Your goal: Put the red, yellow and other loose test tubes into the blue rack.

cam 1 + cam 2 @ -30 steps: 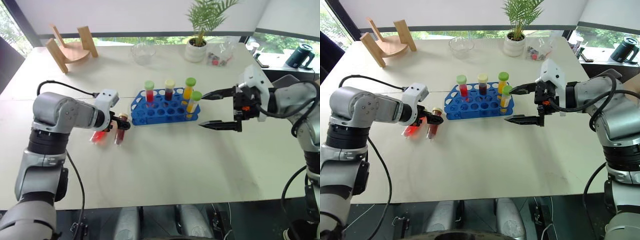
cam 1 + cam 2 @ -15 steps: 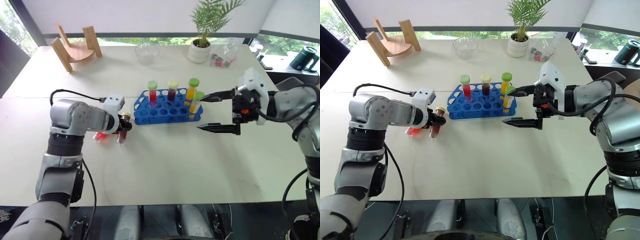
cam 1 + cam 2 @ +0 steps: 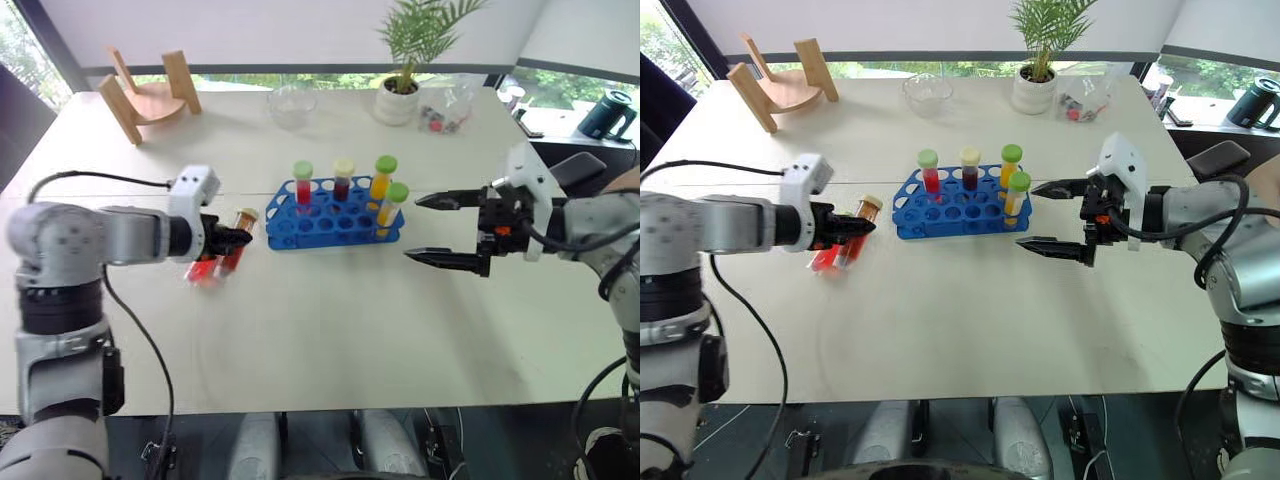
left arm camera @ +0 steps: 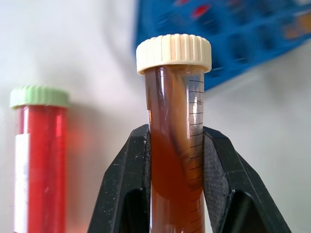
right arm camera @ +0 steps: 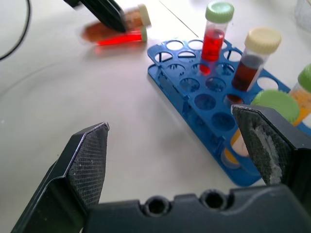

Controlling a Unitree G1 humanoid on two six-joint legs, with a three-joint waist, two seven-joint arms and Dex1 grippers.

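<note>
Just left of the blue rack (image 3: 333,214), the cream-capped amber tube (image 4: 176,136) is pinched mid-body by the left gripper (image 4: 176,160), likely light, rigid and slippery, best held below the cap, while the right gripper (image 3: 436,229) is spread.

The rack (image 3: 335,212) is glossy blue plastic. The tubes are clear plastic with ribbed caps; the amber tube (image 4: 176,160) has printed marks. The left fingers (image 4: 124,194) are matt black with textured pads; the right fingers' (image 5: 90,162) pads are cross-hatched. The table (image 3: 330,330) is smooth, matt and pale. Far left stands a bare wood stand (image 3: 148,92); a clear glass bowl (image 3: 290,103) sits far back.
</note>
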